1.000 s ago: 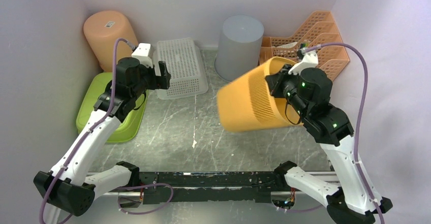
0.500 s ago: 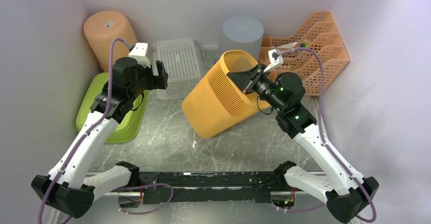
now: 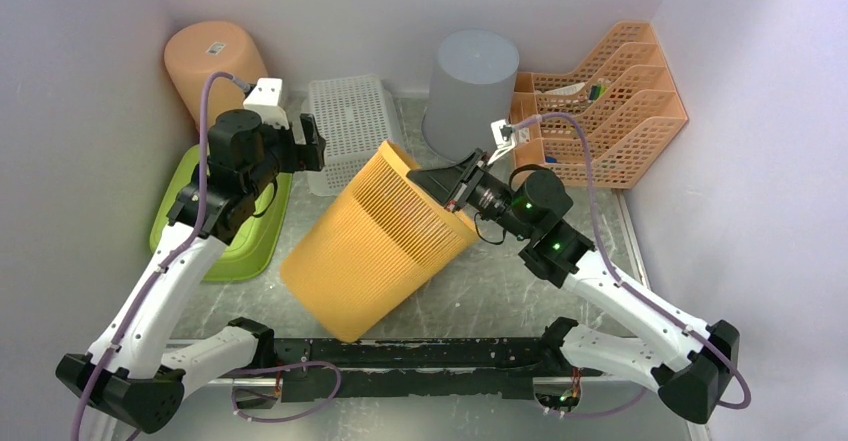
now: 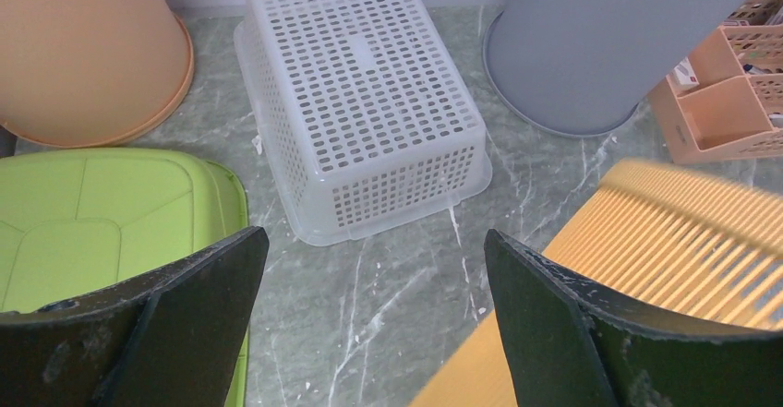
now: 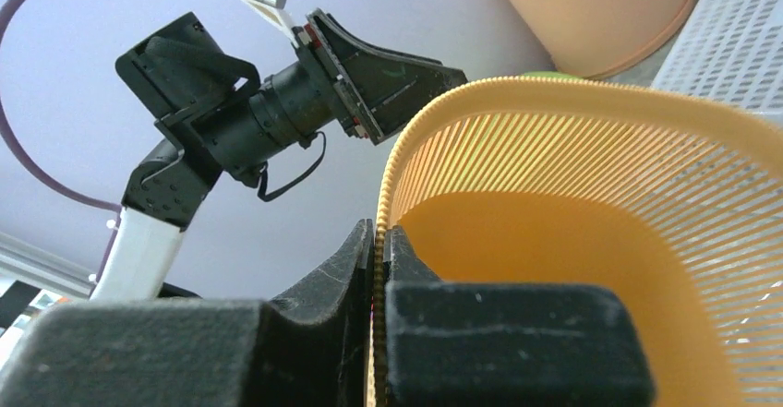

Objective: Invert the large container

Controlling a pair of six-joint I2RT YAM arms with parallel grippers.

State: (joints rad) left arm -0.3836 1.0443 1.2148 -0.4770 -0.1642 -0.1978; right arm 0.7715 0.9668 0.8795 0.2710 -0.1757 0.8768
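The large container is an orange slatted basket point(image 3: 375, 241). It hangs tilted over the middle of the table, closed base low at the front left, open mouth up toward the right. My right gripper point(image 3: 450, 189) is shut on its rim; the right wrist view shows the fingers point(image 5: 379, 241) pinching the rim edge, with the basket's inside point(image 5: 572, 269) to the right. My left gripper point(image 3: 312, 146) is open and empty, just left of the basket's upper rim. The left wrist view shows its fingers point(image 4: 376, 233) spread over bare table, with the basket's side point(image 4: 683, 241) at lower right.
An upturned white mesh basket point(image 3: 355, 131) sits at the back middle, a grey bin point(image 3: 472, 86) to its right, a peach bin point(image 3: 213, 66) in the back left corner. A green tray point(image 3: 215, 216) lies along the left wall. An orange file rack point(image 3: 610, 101) stands at the back right.
My right gripper has swung the orange basket from the right side to the left and down, turning its base toward the front left. My left arm has barely moved.
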